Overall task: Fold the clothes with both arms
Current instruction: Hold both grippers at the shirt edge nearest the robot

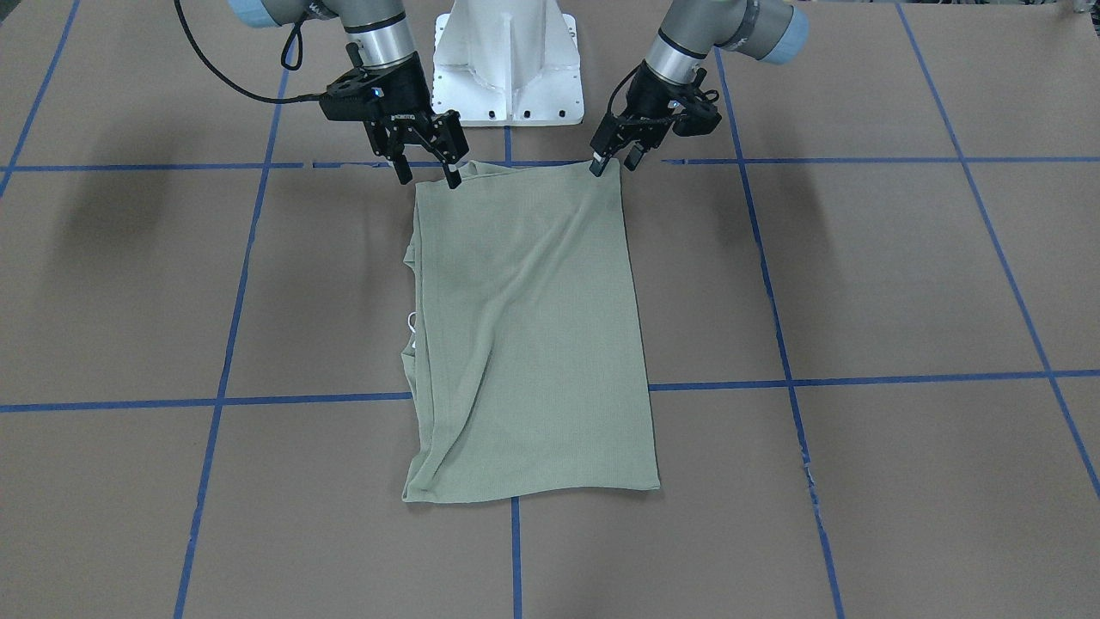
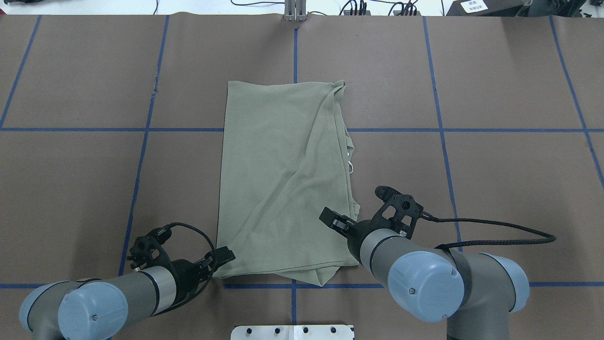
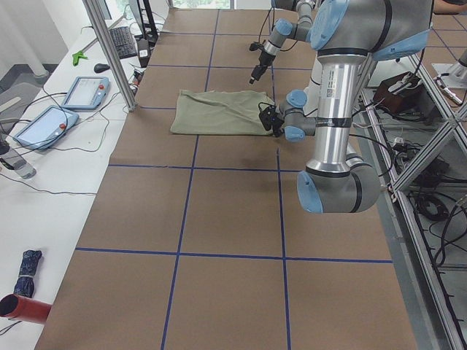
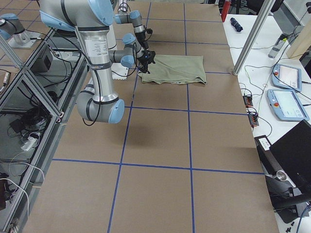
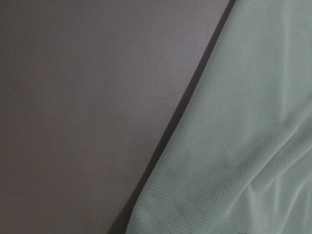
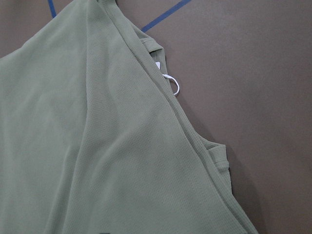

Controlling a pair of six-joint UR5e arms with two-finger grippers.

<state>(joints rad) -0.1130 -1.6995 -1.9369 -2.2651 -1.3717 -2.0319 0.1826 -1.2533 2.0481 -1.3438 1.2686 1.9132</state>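
The clothes are one sage-green shirt [image 1: 524, 335] [image 2: 283, 184], folded into a long rectangle and lying flat on the brown table with soft diagonal creases. A white tag loop [image 6: 173, 85] pokes out at its layered side edge. My right gripper [image 1: 427, 179] [image 2: 332, 219] hangs open at one near corner of the shirt, its fingertips well above the cloth. At the other near corner my left gripper [image 1: 614, 165] [image 2: 225, 256] is open too, a fingertip touching the cloth edge. Both wrist views show only fabric [image 5: 243, 122] and table, no fingers.
The white base pedestal [image 1: 507, 64] stands just behind the shirt's near edge. Blue tape lines [image 1: 223, 400] grid the brown table. An aluminium post [image 3: 109, 51] and a side bench with tablets [image 3: 84, 91] lie beyond the table's far edge.
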